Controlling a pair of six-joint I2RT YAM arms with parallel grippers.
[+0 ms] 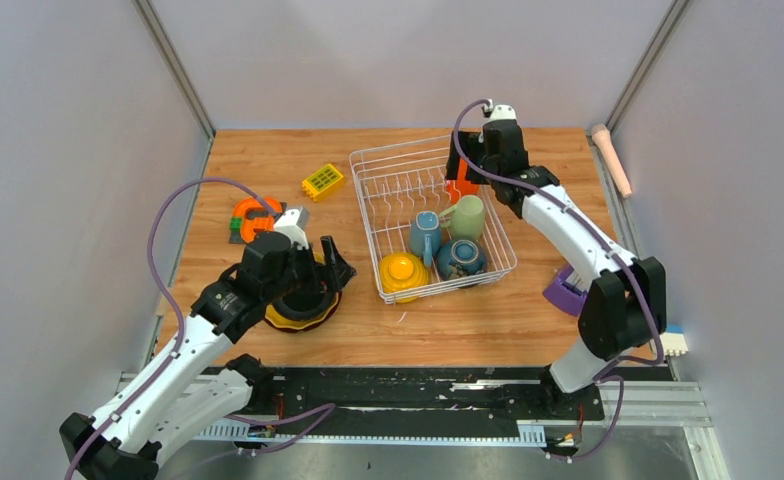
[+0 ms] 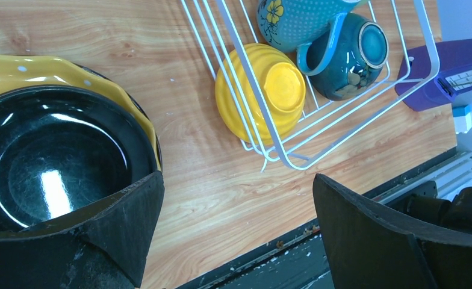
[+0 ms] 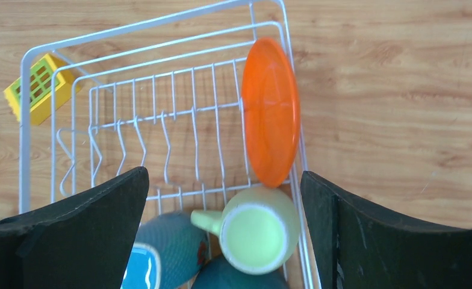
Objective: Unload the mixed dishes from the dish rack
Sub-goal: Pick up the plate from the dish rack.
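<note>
In the dish rack: orange plate upright, pale green mug, blue mug, yellow bowl, dark bowl. Right end effector spread above it. Left end effector spread over dark brown plate, stacked on yellow plate, on the worktop.

The dish rack stands right of the stacked plates.

Dish rack holds orange plate, blue mug, green mug, yellow bowl, dark bowl.
</note>
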